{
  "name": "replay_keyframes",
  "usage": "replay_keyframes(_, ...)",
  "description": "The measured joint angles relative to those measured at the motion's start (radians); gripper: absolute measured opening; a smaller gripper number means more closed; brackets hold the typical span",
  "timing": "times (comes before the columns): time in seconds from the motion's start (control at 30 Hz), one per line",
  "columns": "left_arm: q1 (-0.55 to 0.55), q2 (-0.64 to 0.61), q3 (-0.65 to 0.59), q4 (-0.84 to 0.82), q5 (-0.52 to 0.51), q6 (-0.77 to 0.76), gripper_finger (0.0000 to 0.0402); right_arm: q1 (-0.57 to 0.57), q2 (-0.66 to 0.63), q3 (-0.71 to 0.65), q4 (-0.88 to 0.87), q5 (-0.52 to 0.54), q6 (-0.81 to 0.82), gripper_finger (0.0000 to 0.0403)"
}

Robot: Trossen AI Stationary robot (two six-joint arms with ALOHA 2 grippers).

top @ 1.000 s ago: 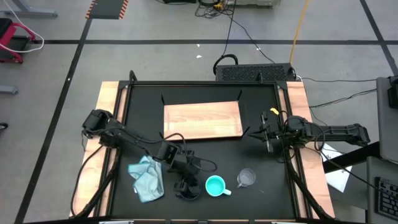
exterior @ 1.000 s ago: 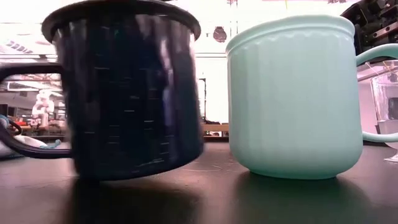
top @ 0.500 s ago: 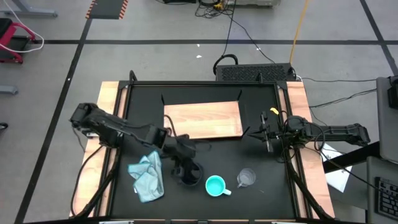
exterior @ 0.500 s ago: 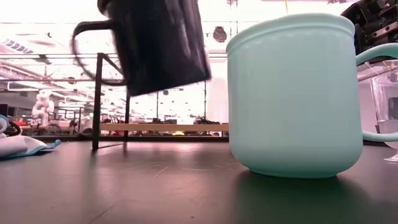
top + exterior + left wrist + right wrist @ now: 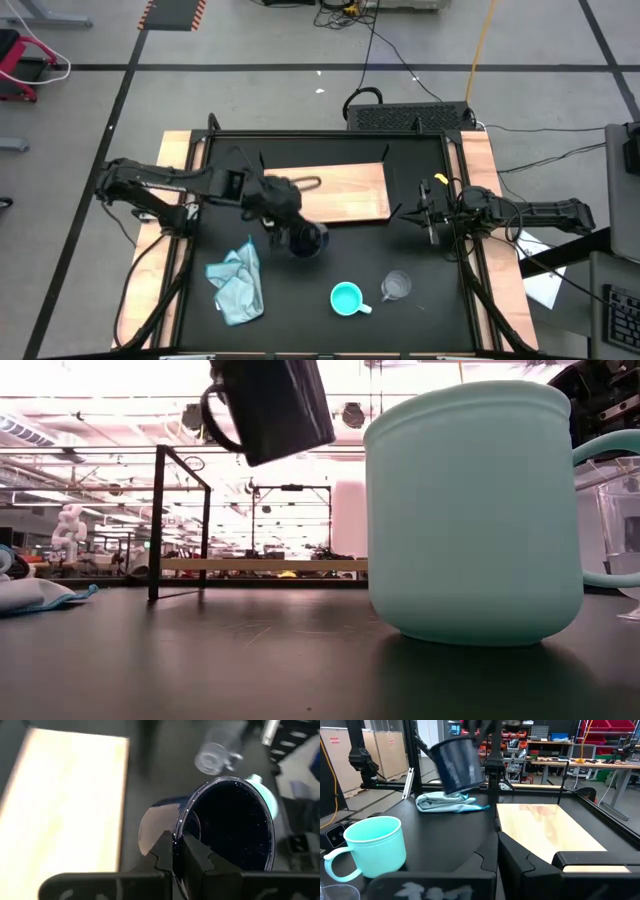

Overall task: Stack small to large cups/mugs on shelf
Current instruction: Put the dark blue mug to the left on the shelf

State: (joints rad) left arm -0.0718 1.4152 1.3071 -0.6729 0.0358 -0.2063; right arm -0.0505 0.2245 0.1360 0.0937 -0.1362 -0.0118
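My left gripper (image 5: 291, 224) is shut on the dark navy mug (image 5: 306, 241), which is up in the air just near of the wooden shelf (image 5: 325, 193). The low view shows the mug (image 5: 271, 405) high and tilted. The turquoise mug (image 5: 346, 298) stands upright on its base on the black tabletop near the near edge. The clear glass cup (image 5: 397, 286) stands to its right. My right gripper (image 5: 430, 215) waits shut at the table's right side, level with the shelf's right end. My left gripper pinches the dark mug's rim (image 5: 176, 834), one finger (image 5: 194, 860) inside the mug and the other finger (image 5: 159, 854) outside against its wall. It comes from above, slanting in from the table's left. The mug is lifted clear and hangs tilted below the fingers.
A crumpled light blue cloth (image 5: 238, 285) lies on the tabletop left of the turquoise mug. Thin black brackets (image 5: 158, 520) rise at the shelf's corners. Wooden rails (image 5: 175, 160) run along both table sides. Bare black tabletop lies between the shelf and the mugs.
My left gripper has risen and moved toward the far edge, carrying the dark mug from the tabletop beside the turquoise mug up toward the shelf. The mug has come clear of the table and tipped. My right arm has kept still.
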Motion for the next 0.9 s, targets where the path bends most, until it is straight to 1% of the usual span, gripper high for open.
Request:
replay_keyframes(0.13, 0.068, -0.018, 0.000, -0.008, 0.005, 0.017, 0.0016, 0.000, 0.000, 0.000, 0.001, 0.000, 0.000, 0.0000)
replay_keyframes(0.4, 0.192, -0.018, 0.000, -0.014, 0.104, 0.102, 0.0015, 0.000, 0.000, 0.000, 0.001, 0.000, 0.000, 0.0000)
replay_keyframes(0.5, 0.247, -0.017, 0.000, -0.051, 0.122, 0.094, 0.0015, 0.000, 0.000, 0.000, 0.001, 0.000, 0.000, 0.0000)
replay_keyframes(0.6, 0.305, -0.017, 0.016, -0.127, 0.150, 0.070, 0.0015, 0.000, 0.000, 0.000, 0.001, 0.000, 0.000, 0.0000)
replay_keyframes(0.8, 0.387, -0.017, 0.082, -0.259, 0.163, 0.011, 0.0015, 0.000, 0.000, 0.000, 0.004, 0.000, 0.000, 0.0000)
replay_keyframes(0.9, 0.416, -0.017, 0.109, -0.282, 0.178, -0.029, 0.0015, 0.000, 0.000, 0.000, 0.009, 0.000, 0.000, 0.0000)
